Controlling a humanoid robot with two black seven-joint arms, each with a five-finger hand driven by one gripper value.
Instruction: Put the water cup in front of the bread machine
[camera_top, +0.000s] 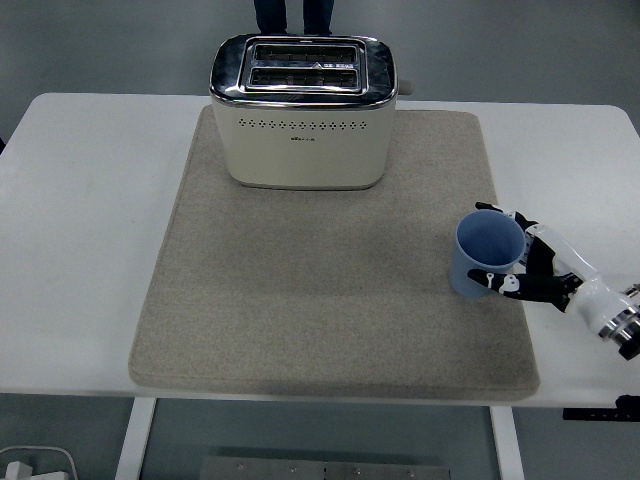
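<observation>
Head view, nearest first: below the white table's (80, 250) near edge a table leg (133, 440) and a grey metal base (320, 468) show, with a white power strip (30, 465) on the floor at seven o'clock. On the table lies a beige felt mat (300, 290) covering most of its middle. At four o'clock on the mat, close to its right edge, stands the blue water cup (486, 252), upright and empty as far as its inside shows. The right hand (535, 272) reaches in from the right edge, its black-and-white fingers (500, 282) curled around the cup's right side, thumb on the near wall and other fingertips at the far rim, so the hand is placed around the cup. Toward twelve o'clock, at the mat's far end, sits the cream bread machine (303, 115), a two-slot toaster with a chrome top; a small dark logo on its front face is too small to read. Beyond the table is grey floor, where a person's legs (293, 14) in dark trousers stand at the top edge.
</observation>
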